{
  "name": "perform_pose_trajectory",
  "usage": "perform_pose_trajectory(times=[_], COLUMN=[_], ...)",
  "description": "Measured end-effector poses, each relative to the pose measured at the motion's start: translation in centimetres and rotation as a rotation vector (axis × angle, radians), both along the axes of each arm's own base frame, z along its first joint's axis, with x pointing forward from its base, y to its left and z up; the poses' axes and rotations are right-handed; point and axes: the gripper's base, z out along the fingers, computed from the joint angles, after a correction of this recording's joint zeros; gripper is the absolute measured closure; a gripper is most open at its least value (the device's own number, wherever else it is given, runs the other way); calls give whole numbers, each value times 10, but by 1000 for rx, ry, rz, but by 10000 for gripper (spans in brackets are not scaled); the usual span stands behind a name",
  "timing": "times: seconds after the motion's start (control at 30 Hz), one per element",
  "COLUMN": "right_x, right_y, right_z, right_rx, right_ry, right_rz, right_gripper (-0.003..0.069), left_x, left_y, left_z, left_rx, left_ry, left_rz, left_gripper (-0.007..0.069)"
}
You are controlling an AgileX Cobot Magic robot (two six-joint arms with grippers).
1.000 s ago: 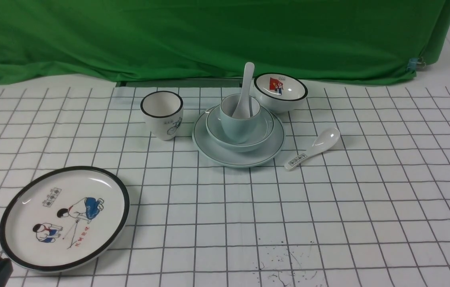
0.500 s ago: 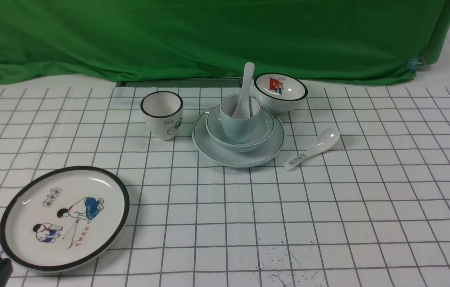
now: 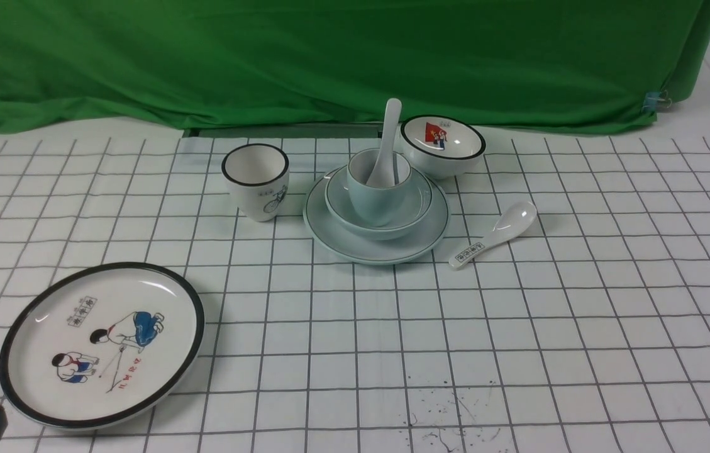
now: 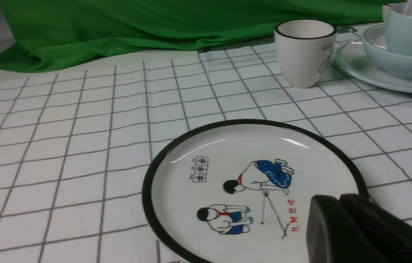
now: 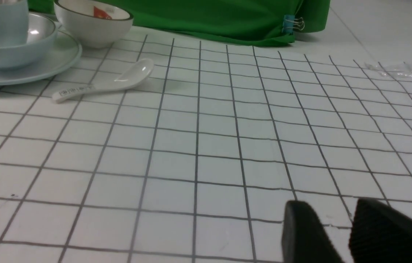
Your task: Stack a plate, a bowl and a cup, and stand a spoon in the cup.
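Gridded cloth [image 3: 355, 327]: right gripper [image 5: 337, 233] parted, wrist view only; left gripper [image 4: 341, 219] pressed together.

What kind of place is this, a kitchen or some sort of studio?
Probably a test or filming setup, not a kitchen. A green cloth backdrop hangs behind a table under a grid-printed sheet, and crockery such as the picture plate is laid out with no food. A black robot gripper shows beside it.
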Motion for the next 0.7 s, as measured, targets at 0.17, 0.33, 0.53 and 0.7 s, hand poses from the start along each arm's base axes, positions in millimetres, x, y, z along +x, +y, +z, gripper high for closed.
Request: perform_pose_trajectory(times=[0.17,0.33,0.53,0.7], right_x=[0,0,0,0], right_y=[0,0,0,0], right_z=[0,0,0,0], right_rx=[0,0,0,0], right_ry=[0,0,0,0], right_rz=[0,0,0,0], right_gripper=[417,417,417,417], left_x=[0,0,0,0], left_y=[4,3,1,1], left_z=[0,0,0,0], left_rx=[0,0,2,3], left_ry=[0,0,0,0], left_rz=[63,50,22,22], left_gripper=[655,655,655,655])
